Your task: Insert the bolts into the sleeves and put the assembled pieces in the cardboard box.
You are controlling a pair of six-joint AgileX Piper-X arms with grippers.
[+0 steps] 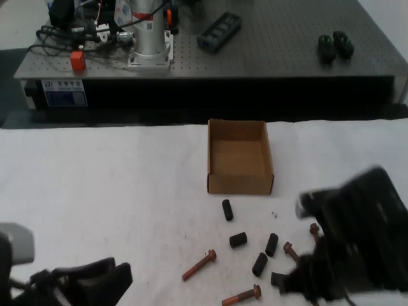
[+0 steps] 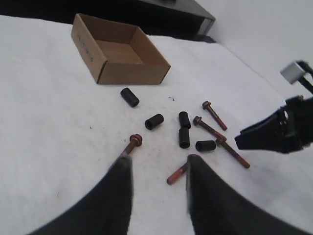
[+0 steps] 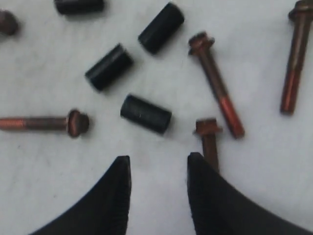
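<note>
we judge this to be the very start. the cardboard box (image 1: pixel 240 185) stands with nothing in it. the bolts (image 1: pixel 199 265) and black sleeves (image 1: pixel 238 240) lie loose on the white cloth (image 1: pixel 95 191) just in front of it, none of them joined yet.

the right gripper (image 3: pixel 159 157) hangs low over the pile, fingers parted and nothing between them. the nearest sleeve (image 3: pixel 145 114) lies on its side just ahead of the gap. the left gripper (image 2: pixel 159 159) is likewise spread and empty, over the near edge of the pile, with one bolt (image 2: pixel 133 143) by one fingertip and a second bolt (image 2: pixel 177 174) by the other.

next, we think, each arm needs one part: a sleeve for the right, a bolt for the left. the right must come down astride its sleeve, and a third bolt (image 3: pixel 206 127), its shank running in beside one finger, could be knocked. parts sit close together, so room inside the pile is tight.

bare cloth lies open on the left arm's side, good ground for mating the pieces. the box sits near, behind the pile, so any carry must clear its front wall. the metal bench (image 1: pixel 287 51) rises beyond it.
</note>
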